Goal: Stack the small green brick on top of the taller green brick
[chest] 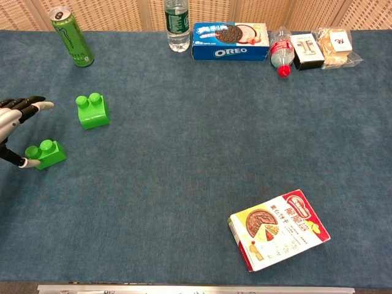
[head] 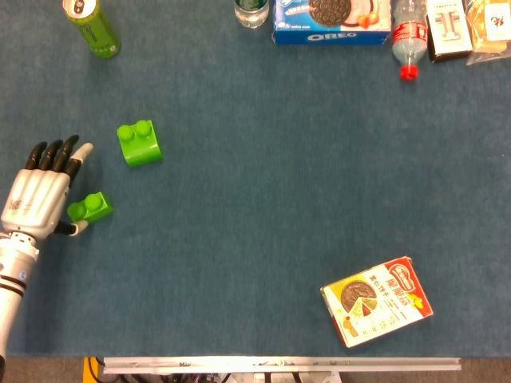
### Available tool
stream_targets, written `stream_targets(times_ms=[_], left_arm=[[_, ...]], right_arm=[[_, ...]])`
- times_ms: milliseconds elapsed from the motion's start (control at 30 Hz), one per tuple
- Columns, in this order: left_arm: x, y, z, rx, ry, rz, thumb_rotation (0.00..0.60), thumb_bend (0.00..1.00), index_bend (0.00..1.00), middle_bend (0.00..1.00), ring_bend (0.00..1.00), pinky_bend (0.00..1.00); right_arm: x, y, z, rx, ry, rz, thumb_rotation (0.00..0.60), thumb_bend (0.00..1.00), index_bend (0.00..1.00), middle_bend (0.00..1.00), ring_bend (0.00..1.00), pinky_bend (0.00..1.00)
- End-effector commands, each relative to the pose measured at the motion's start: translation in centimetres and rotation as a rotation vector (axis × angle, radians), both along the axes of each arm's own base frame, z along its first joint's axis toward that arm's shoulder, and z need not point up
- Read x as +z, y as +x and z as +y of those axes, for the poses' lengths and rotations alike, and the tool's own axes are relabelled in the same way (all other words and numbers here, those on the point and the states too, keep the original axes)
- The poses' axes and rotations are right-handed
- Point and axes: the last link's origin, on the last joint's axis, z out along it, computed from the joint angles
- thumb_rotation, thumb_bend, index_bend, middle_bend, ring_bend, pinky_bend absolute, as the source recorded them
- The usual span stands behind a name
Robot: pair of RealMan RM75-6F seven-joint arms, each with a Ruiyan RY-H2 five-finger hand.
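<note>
The small green brick [head: 89, 207] lies flat on the blue table cloth at the far left, studs up; the chest view shows it too [chest: 45, 153]. The taller green brick [head: 140, 143] stands a short way up and to the right of it, also seen from the chest [chest: 92, 111]. My left hand [head: 38, 195] lies just left of the small brick with its fingers spread, holding nothing; the thumb tip sits against the brick's left side. In the chest view only part of the left hand [chest: 13, 116] shows at the frame edge. No right hand appears in either view.
A green can [head: 92, 25] stands at the back left. Along the back edge are a water bottle [chest: 176, 24], an Oreo box [head: 331, 20], a red-capped bottle [head: 409, 40] and snack packs [chest: 334, 46]. A cake box [head: 377, 300] lies at the front right.
</note>
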Motion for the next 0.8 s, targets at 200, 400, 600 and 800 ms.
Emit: stream_targets(times_ms=[200, 400, 600, 800], left_arm=[[0.2, -0.7, 0.3, 0.021, 0.014, 0.01, 0.6, 0.0, 0.0, 0.0, 0.0, 0.03], [0.6, -1.1, 0.5, 0.032, 0.034, 0.011, 0.6, 0.0, 0.01, 0.0, 0.0, 0.03], [1.4, -1.5, 0.9, 0.049, 0.065, 0.007, 0.6, 0.0, 0.01, 0.0, 0.0, 0.03], [1.7, -1.8, 0.7, 0.066, 0.072, 0.014, 0.6, 0.0, 0.01, 0.0, 0.0, 0.03]], right_arm=[[0.0, 0.0, 0.0, 0.0, 0.0, 0.001, 0.6, 0.4, 0.7, 0.45, 0.42, 0.64], [0.0, 0.0, 0.0, 0.001, 0.001, 0.0, 0.6, 0.4, 0.7, 0.45, 0.42, 0.64], [0.0, 0.0, 0.0, 0.002, 0.001, 0.001, 0.6, 0.4, 0.7, 0.45, 0.42, 0.64], [0.0, 0.0, 0.0, 0.0, 0.001, 0.002, 0.6, 0.4, 0.7, 0.45, 0.42, 0.64]])
